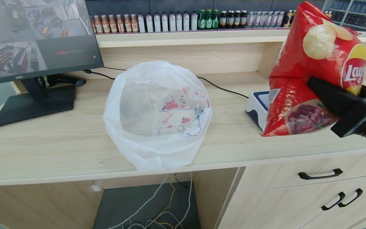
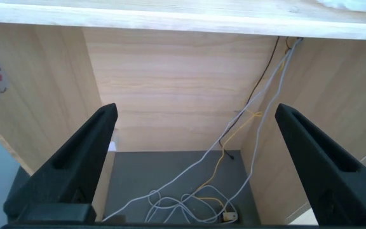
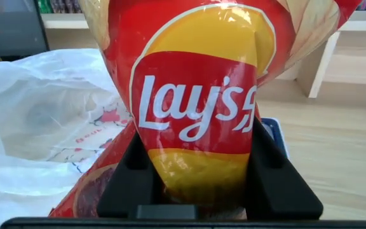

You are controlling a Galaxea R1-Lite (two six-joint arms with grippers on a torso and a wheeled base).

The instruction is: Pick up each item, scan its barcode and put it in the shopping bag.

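A large red bag of potato chips (image 1: 310, 70) hangs upright at the right of the counter, with my right gripper (image 1: 332, 95) shut on it. In the right wrist view the chip bag (image 3: 199, 95) is squeezed between the two black fingers (image 3: 132, 172). Its lower end is over a white and blue barcode scanner (image 1: 257, 106). A white plastic shopping bag (image 1: 157, 114) stands open at the middle of the counter. My left gripper (image 2: 196, 165) is open below the counter, facing the wooden kneehole with nothing between its fingers.
A monitor (image 1: 33, 38) on a black stand sits at the counter's back left, with a black cable (image 1: 221, 87) running behind the shopping bag. A raised shelf with bottles (image 1: 183, 20) lines the back. Drawers (image 1: 319, 175) are under the counter at right; loose cables (image 2: 196, 197) lie below.
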